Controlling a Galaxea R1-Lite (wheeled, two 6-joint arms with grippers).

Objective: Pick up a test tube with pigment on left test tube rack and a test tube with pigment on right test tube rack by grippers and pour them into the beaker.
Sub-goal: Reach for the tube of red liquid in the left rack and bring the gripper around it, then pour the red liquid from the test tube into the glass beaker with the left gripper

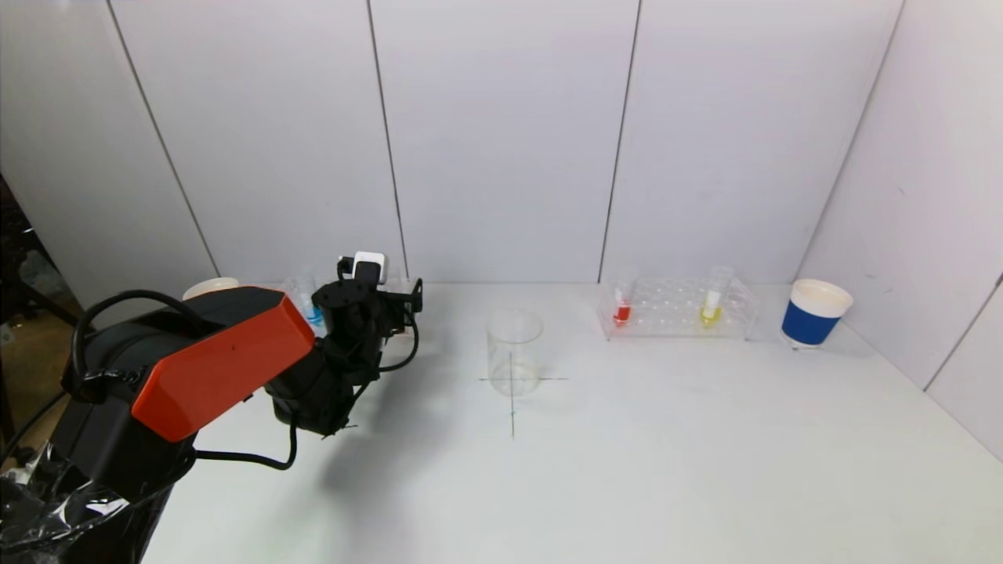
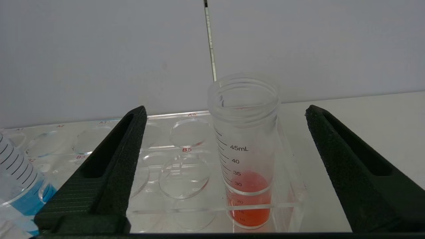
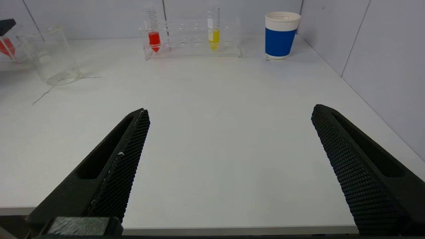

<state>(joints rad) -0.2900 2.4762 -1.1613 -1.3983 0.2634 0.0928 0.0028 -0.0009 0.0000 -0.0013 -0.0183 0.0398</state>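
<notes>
At the left test tube rack (image 2: 186,149), the left gripper (image 2: 225,166) holds its jaws wide apart either side of the upright orange-red test tube (image 2: 247,186), not touching it. The right gripper (image 3: 229,159), parked at the table's near edge, is likewise spread. The beaker (image 1: 514,352) stands mid-table.

- On the red tube (image 2: 245,156) we read "45mL", then 40, 35, 30 and fainter marks lower down.
- On the rack (image 2: 186,139) we read red "B5"; other hole labels are fainter.
</notes>
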